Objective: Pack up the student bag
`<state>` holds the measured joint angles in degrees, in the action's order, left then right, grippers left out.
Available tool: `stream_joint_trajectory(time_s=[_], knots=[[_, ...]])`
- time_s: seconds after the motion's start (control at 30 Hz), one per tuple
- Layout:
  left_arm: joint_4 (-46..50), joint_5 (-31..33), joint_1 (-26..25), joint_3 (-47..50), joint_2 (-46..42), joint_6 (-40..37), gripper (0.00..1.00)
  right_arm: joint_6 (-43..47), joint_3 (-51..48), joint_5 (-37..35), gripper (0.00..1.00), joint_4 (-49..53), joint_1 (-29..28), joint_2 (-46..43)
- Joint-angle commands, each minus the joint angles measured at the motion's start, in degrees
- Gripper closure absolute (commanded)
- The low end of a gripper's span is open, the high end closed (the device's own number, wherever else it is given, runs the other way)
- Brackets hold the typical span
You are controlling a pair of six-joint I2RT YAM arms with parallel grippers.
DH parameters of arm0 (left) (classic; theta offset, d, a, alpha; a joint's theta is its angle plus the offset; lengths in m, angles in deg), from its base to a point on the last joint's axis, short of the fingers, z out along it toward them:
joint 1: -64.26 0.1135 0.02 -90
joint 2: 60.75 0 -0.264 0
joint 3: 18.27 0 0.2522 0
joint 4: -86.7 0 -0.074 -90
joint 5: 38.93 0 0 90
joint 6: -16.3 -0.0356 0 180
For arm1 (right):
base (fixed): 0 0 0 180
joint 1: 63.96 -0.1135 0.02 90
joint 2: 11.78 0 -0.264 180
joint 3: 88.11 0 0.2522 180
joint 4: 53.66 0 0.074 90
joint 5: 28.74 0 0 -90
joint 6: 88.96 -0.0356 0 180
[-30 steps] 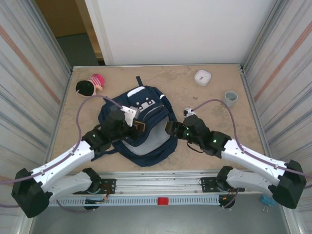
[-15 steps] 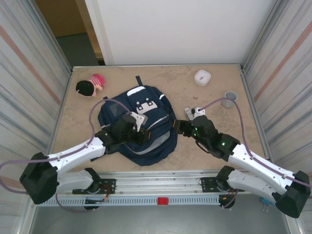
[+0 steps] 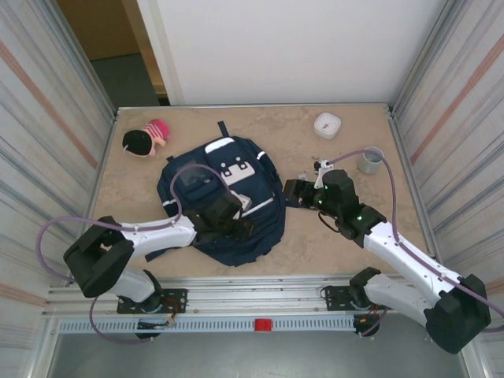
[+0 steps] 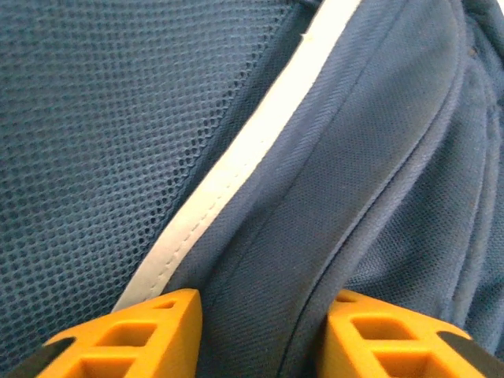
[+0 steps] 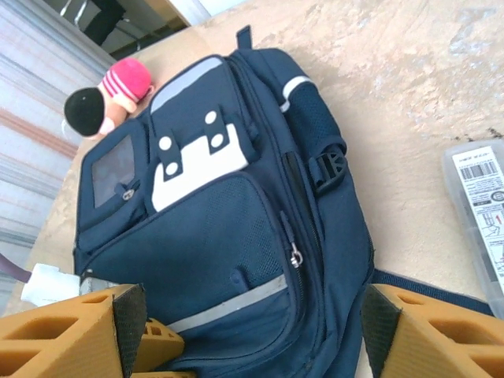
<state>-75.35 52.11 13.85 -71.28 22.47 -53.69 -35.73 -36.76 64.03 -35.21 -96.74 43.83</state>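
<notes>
Jaws: left gripper (image 4: 264, 307) is partly open. Its orange fingers (image 4: 126, 335) sit right on the student bag (image 3: 246, 187), and a stitched fabric ridge runs up through the gap. Nothing is visibly pinched. Right gripper (image 5: 253, 315) is mostly open and empty, just beside the bag's right edge.

The bag lies flat, front up, left of centre on the tan table (image 3: 283, 138), with its top loop toward the far wall. It is navy. The front pocket has a white patch with two buckle tabs and white dots, with a mesh panel and a thin pale stripe below. There is a clear window pocket on one side and a black buckle on the other. The left arm lies across the bag's lower part. A pink-and-black plush toy (image 3: 146, 138) sits near the far-left corner, apart from the bag.
</notes>
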Motion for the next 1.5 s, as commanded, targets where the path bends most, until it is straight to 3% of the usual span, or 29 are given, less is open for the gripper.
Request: stream_joint_trajectory(time_s=[0.0,0.17,0.37,0.57,0.7,0.83,1.2,1.3,1.43,1.47], knots=[[1.9,1.9,-0.6,-1.1,1.6,-0.1,0.46,2.0,1.0,2.7,0.27,-1.5,0.3,0.3],[4.0,2.1,-0.5,-3.5,-4.8,0.0,0.32,8.1,2.5,3.4,0.27,0.3,0.3,-0.3],[2.5,4.6,0.6,-0.4,-19.3,2.5,0.23,22.6,7.5,10.8,0.29,5.4,-1.6,1.8],[5.0,6.2,7.4,7.0,-33.4,8.4,0.19,42.4,12.7,6.3,0.29,11.6,-14.5,9.0],[7.2,2.5,14.3,11.4,-40.0,12.6,0.19,48.5,14.8,4.4,0.31,12.9,-21.8,15.2],[10.5,1.3,18.7,13.8,-44.6,15.7,0.19,52.6,17.6,-2.0,0.3,15.5,-30.1,22.6],[11.5,0.5,23.1,16.3,-45.8,18.3,0.19,58.3,20.1,-8.1,0.32,16.1,-37.1,36.3],[11.4,0.1,24.7,16.6,-44.2,18.5,0.19,58.6,19.2,-10.4,0.44,14.1,-37.3,37.6],[11.1,-2.8,28.9,16.5,-41.9,19.6,0.19,57.5,18.8,-10.3,0.87,13.6,-36.8,36.2],[11.0,-4.2,30.1,16.4,-41.2,19.6,0.19,57.3,19.0,-10.2,0.92,13.8,-36.5,35.4]])
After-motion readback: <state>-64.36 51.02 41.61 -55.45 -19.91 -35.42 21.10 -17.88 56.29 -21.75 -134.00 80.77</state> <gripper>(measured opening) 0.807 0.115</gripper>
